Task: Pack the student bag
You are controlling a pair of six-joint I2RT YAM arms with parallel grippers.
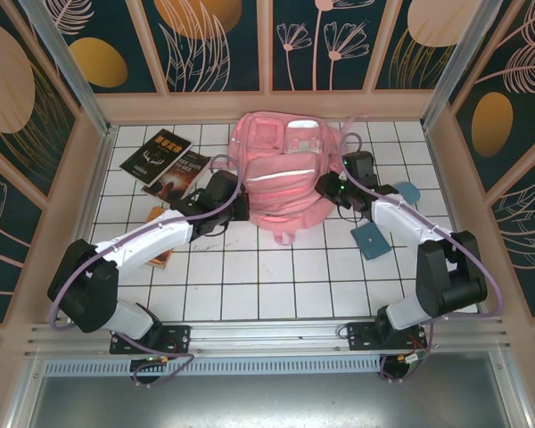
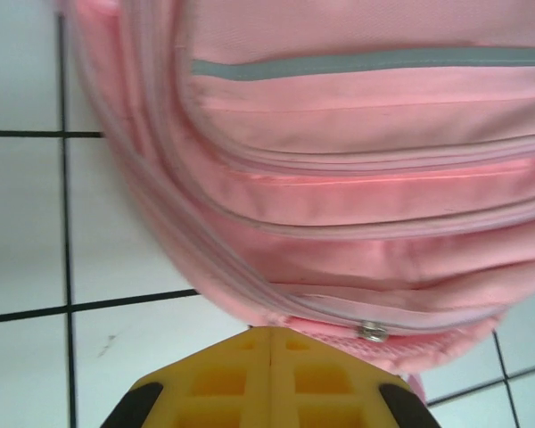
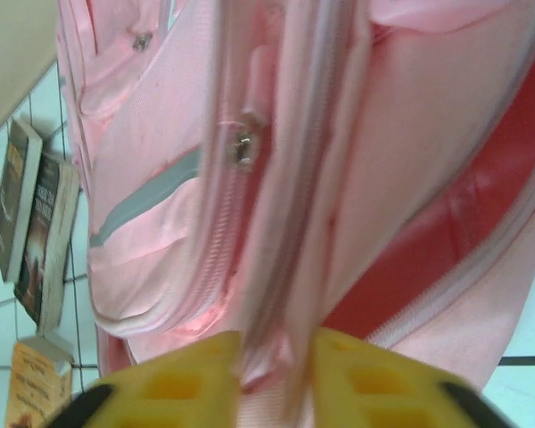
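From above, the student bag [image 1: 281, 174] lies at the far middle of the tiled table [image 1: 250, 276], with my left gripper [image 1: 233, 203] at its left flank and my right gripper [image 1: 332, 189] at its right. At my left wrist, the yellow fingers [image 2: 218, 379] are pressed together just under the bag's zipped edge. At my right wrist, the fingers [image 3: 370, 374] stand slightly apart with a zipper seam [image 3: 290, 223] between them; whether they grip it I cannot tell.

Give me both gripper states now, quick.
Left gripper: closed, tips at the student bag.
Right gripper: bag fabric between the jaws; clamped or not, cannot tell.
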